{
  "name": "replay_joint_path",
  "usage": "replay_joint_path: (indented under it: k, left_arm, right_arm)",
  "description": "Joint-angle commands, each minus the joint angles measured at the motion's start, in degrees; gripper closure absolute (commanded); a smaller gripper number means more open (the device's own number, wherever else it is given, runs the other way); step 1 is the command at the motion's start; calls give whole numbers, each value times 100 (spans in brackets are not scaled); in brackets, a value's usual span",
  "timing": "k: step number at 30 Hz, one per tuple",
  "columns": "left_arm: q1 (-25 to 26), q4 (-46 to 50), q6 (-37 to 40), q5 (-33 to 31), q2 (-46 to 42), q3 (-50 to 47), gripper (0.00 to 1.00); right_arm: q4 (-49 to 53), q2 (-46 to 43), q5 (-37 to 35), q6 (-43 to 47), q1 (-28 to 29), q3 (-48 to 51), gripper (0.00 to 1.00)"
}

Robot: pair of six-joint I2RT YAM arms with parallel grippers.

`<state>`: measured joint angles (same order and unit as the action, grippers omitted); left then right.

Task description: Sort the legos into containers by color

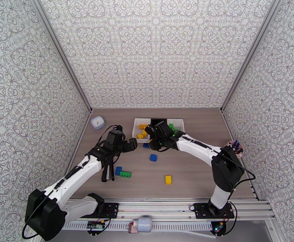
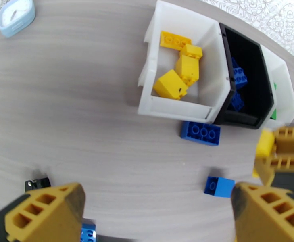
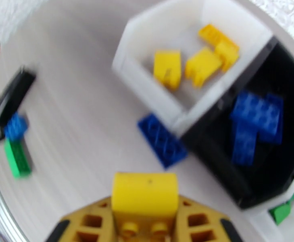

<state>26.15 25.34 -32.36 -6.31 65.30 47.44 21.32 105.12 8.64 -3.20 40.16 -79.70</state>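
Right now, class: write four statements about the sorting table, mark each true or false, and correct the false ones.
1. The right tool grips a yellow lego. True.
2. The black bin holds green legos. False: it holds blue legos.
3. The left tool is shut on a blue lego. False: it is open and holds nothing.
4. A dark blue lego lies on the table just outside the black bin. True.

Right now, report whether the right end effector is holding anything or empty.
Holding: the right end effector is shut on a yellow lego, seen clamped there in the right wrist view.
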Motion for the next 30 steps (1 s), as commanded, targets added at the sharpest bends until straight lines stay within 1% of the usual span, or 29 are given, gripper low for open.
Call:
replay_joint_path:
  k: [1, 7, 12, 14, 15, 16, 19, 21, 24, 27, 30]
  left_arm:
    - [1, -175, 184, -137, -182, -151, 0]
    - [-20, 22, 91, -220, -328, -246, 0]
    - [-24, 75, 78, -216, -329, -253, 0]
    - [-28, 87, 80, -215, -327, -237, 0]
    - [-25, 108, 89, -216, -332, -236, 0]
    - [-22, 124, 89, -218, -334, -227, 0]
    - [-20, 140, 123, -203, -359, -233, 0]
    - [-7, 116, 165, -172, -386, -259, 0]
    - [-5, 56, 328, -52, -501, -360, 0]
    - [-31, -94, 746, 248, -687, -536, 0]
    - [-71, -257, 1265, 656, -914, -727, 0]
  right_arm:
    - [-696, 519, -25, -722, -138, -630, 79]
    - [-599, 1631, -193, -855, -167, -1947, 79]
    - [-362, 2356, -328, -876, -176, -2804, 77]
    - [-225, 2509, -333, -817, -184, -3086, 71]
    - [-178, 2535, -317, -777, -186, -3184, 65]
    - [-164, 2503, -294, -739, -184, -3215, 56]
    - [-163, 2189, -218, -606, -184, -3007, 36]
    - [-209, 1866, -179, -492, -184, -2636, 30]
    - [-238, 1265, -88, -257, -185, -1874, 25]
    - [-127, 646, 79, 82, -179, -1075, 23]
    - [236, 141, 319, 538, -176, -472, 21]
